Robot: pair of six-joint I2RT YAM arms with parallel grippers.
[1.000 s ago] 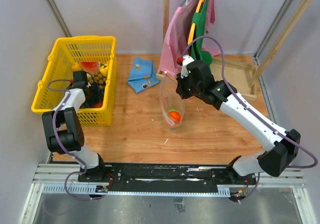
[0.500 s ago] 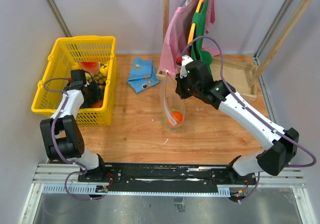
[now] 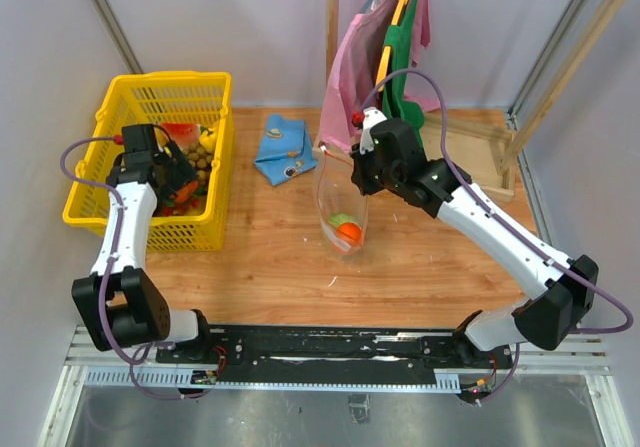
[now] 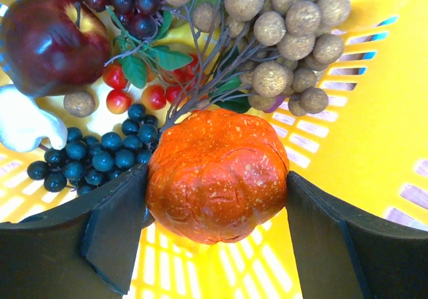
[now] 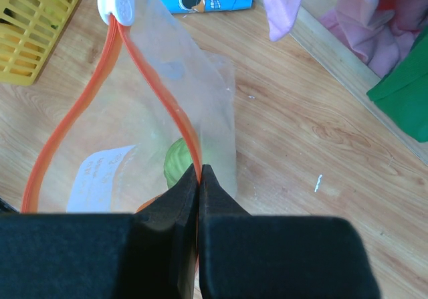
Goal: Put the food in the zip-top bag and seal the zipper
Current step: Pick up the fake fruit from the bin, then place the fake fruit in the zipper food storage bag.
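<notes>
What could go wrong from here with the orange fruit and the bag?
1. The left end effector grips the round orange piece only at its sides; it might slip while crossing the yellow basket wall.
2. The right end effector pinches the zipper at one spot, so the zip-top bag mouth looks narrow and the piece could catch on it.

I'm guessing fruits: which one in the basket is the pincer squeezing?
The bumpy orange one, clamped in the left pincer; the dark red apple lies free.
</notes>
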